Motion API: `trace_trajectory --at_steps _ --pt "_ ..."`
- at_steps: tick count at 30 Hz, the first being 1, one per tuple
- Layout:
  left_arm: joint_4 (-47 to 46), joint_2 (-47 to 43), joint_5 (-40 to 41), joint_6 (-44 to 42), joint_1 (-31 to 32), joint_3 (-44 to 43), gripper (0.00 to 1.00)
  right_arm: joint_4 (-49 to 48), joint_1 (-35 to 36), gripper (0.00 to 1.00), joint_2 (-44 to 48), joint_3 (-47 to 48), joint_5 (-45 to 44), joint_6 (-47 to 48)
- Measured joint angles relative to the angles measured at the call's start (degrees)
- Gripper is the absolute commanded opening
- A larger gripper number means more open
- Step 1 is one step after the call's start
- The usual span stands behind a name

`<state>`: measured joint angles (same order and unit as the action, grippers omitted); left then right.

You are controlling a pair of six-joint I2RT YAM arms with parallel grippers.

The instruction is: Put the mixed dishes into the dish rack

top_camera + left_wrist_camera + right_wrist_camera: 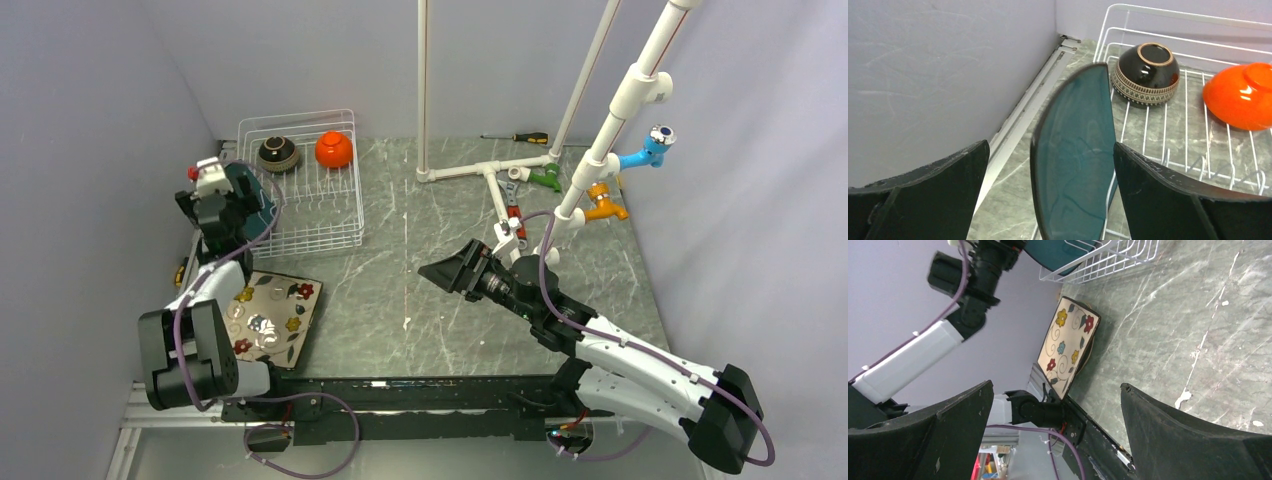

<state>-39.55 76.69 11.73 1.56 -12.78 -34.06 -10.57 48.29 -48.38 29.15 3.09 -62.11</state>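
The white wire dish rack (325, 215) stands at the back left. The dark brown bowl (278, 153) and the orange bowl (334, 150) lie upside down in its far end, and both show in the left wrist view (1146, 75) (1240, 97). The dark teal plate (1073, 150) stands on edge at the rack's left side. My left gripper (238, 200) is open, with a finger (1168, 200) on either side of the plate. The brown floral plate (275, 315) lies flat near the left arm's base and also shows in the right wrist view (1068, 347). My right gripper (445, 270) is open and empty above mid-table. The pale green plate is not seen.
A white pipe frame (490, 170) with green, orange and blue taps stands at the back right. A screwdriver (520, 137) and other hand tools lie by it. The grey wall (938, 75) is close on the left of the rack.
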Motion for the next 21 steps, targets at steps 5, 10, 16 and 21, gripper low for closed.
trace_trajectory --at_steps 5,10,16,21 --pt "24.22 -0.31 2.32 0.33 -0.72 -18.03 0.99 0.37 0.0 0.98 0.28 0.0 0.0 0.42" --pt "41.44 2.78 -0.57 1.86 -4.85 -36.61 0.99 1.27 -0.11 0.99 0.46 0.07 0.57 2.51" --pt "59.1 19.32 -9.11 2.54 -9.05 -57.75 0.89 2.71 -0.37 1.0 0.04 1.92 3.54 6.84" --pt "66.66 28.83 -12.61 -0.83 -9.01 -61.27 0.83 3.58 -1.27 1.0 0.63 2.14 6.64 10.16"
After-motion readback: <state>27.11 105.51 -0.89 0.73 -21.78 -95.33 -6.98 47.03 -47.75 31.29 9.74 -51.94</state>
